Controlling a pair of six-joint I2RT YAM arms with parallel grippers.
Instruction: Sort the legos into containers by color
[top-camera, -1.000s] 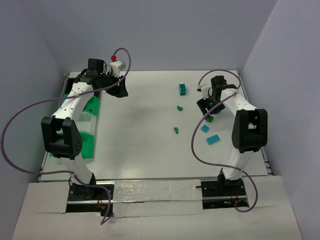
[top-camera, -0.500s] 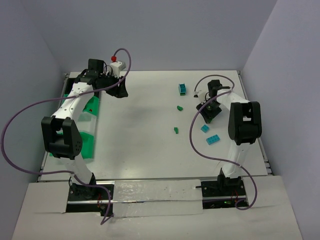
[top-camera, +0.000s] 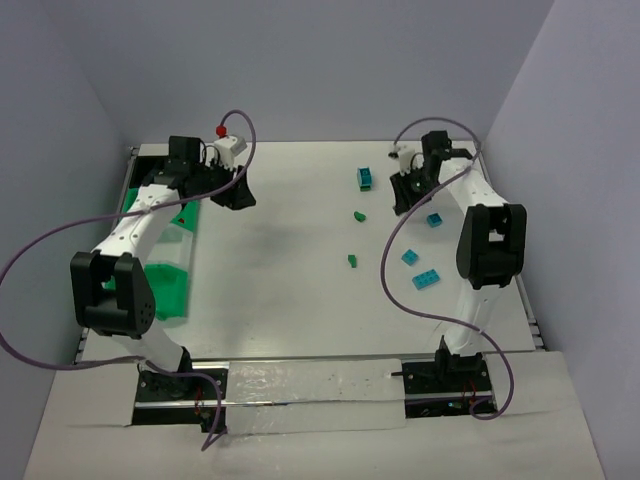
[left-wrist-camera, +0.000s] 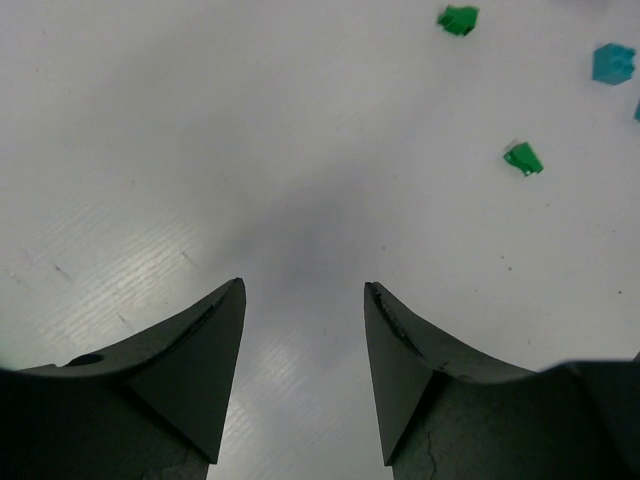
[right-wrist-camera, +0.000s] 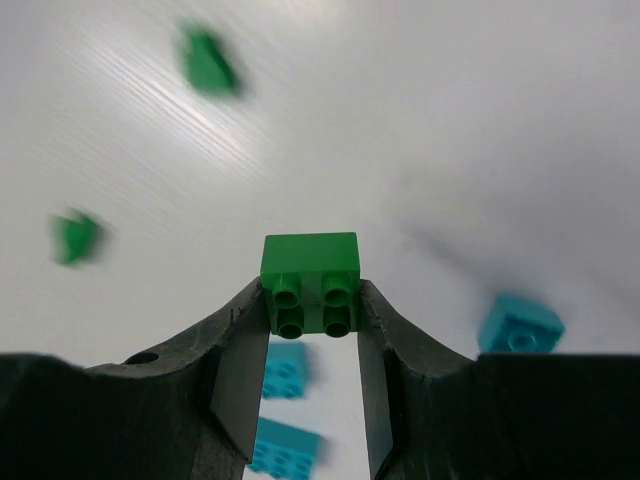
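One green lego (right-wrist-camera: 310, 255) is being pinched by the right gripper (right-wrist-camera: 310, 290), upper right in the overhead view. Two green legos (top-camera: 352, 261) and four teal legos (top-camera: 409, 257) are lying loose. The left gripper (left-wrist-camera: 303, 285) is hovering spread. Earlier, the right gripper was working lower, centre-right.

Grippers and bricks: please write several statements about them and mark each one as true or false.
1. The right gripper holds a green brick. True.
2. The left gripper holds a teal brick. False: its jaws are open and empty.
3. Two small green bricks lie on the table. True.
4. Every teal brick is in a bin. False: teal bricks lie on the table.
5. Green bins stand along the table's left edge. True.
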